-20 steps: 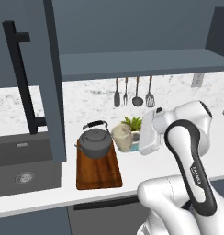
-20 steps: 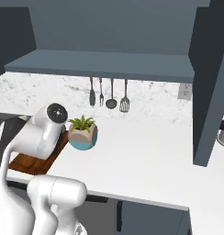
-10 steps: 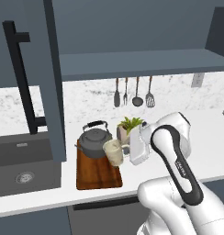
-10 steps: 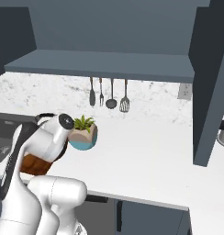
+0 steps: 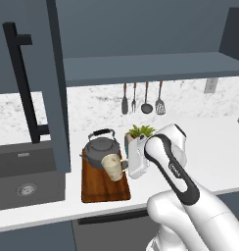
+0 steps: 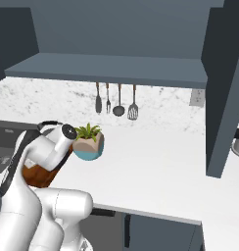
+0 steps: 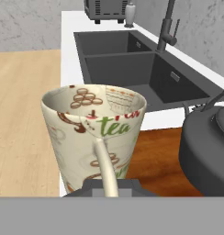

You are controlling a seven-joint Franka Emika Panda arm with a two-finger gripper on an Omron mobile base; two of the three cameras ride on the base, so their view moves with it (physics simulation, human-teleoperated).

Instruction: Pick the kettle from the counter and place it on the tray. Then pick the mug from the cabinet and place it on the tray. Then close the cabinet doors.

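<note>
The gripper [image 7: 109,186] is clamped on the mug's handle, carrying the mug [image 5: 112,167] over the tray [image 5: 104,188], just in front of the kettle [image 5: 99,151]. A second ago it hung beside the plant pot [image 5: 136,135], off the tray. The mug's placement looks imminent; beyond, the cabinet door [image 5: 54,83] stands open.

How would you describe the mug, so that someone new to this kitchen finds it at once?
Find the white counter and the reddish-brown tray beside the sink. The mug hangs over that tray, before the dark kettle. It is cream, pale and printed, unlike the kettle.
</note>
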